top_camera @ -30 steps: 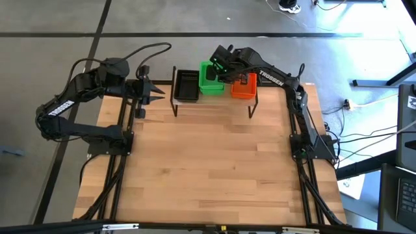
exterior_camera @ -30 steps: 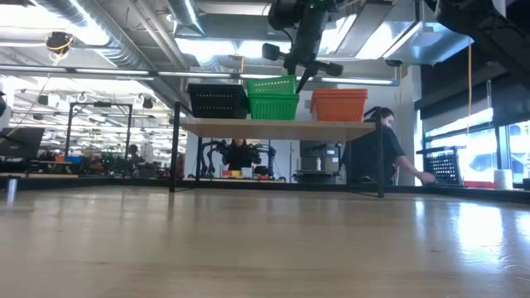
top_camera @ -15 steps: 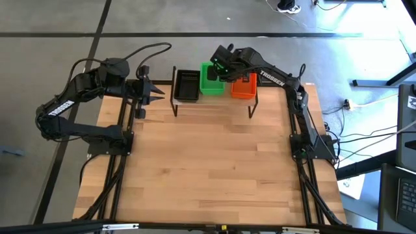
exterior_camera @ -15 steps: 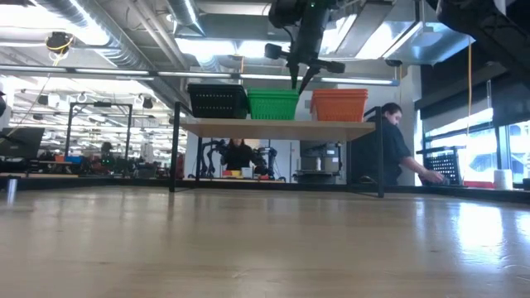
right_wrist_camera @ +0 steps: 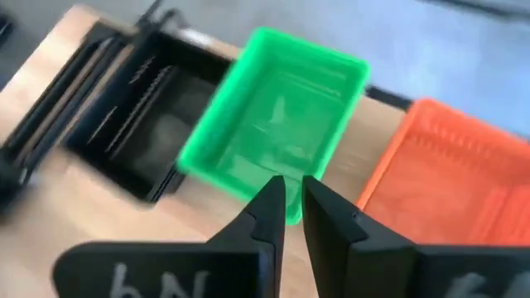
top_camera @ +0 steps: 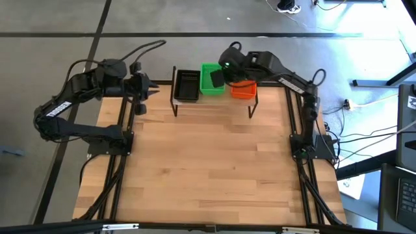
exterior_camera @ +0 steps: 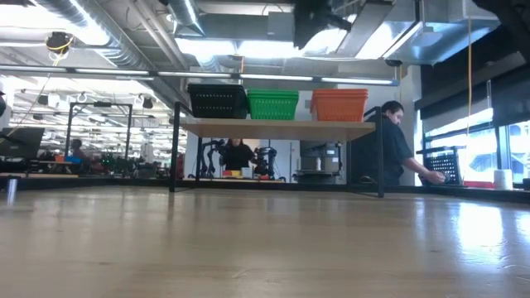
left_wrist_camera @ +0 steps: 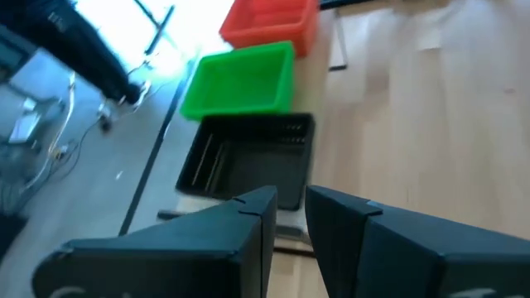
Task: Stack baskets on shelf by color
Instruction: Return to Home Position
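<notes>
The shelf (top_camera: 214, 103) stands at the table's far edge. On it sit three nested stacks of baskets, resting on their bottoms: black (top_camera: 187, 86) on the left, green (top_camera: 208, 73) in the middle, orange (top_camera: 244, 91) on the right. In the low view all three stacks, black (exterior_camera: 217, 101), green (exterior_camera: 272, 104) and orange (exterior_camera: 339, 104), reach about the same height. My right gripper (top_camera: 216, 79) hovers well above the green stack (right_wrist_camera: 277, 124), fingers partly open, touching nothing. My left gripper (top_camera: 148, 88) waits left of the shelf, partly open, pointing at the black stack (left_wrist_camera: 248, 161).
The wooden tabletop (top_camera: 214, 169) stretches from the shelf to the near edge, with the arm bases at its left and right sides. The shelf's thin black legs (exterior_camera: 175, 149) lift the plank off the table. A person (exterior_camera: 389, 149) stands in the room beyond the table.
My right gripper lowered a green basket into the green stack, where it now sits nested level with the others. The gripper rose straight up, away from the shelf. My left gripper drew back slightly toward the table's left.
</notes>
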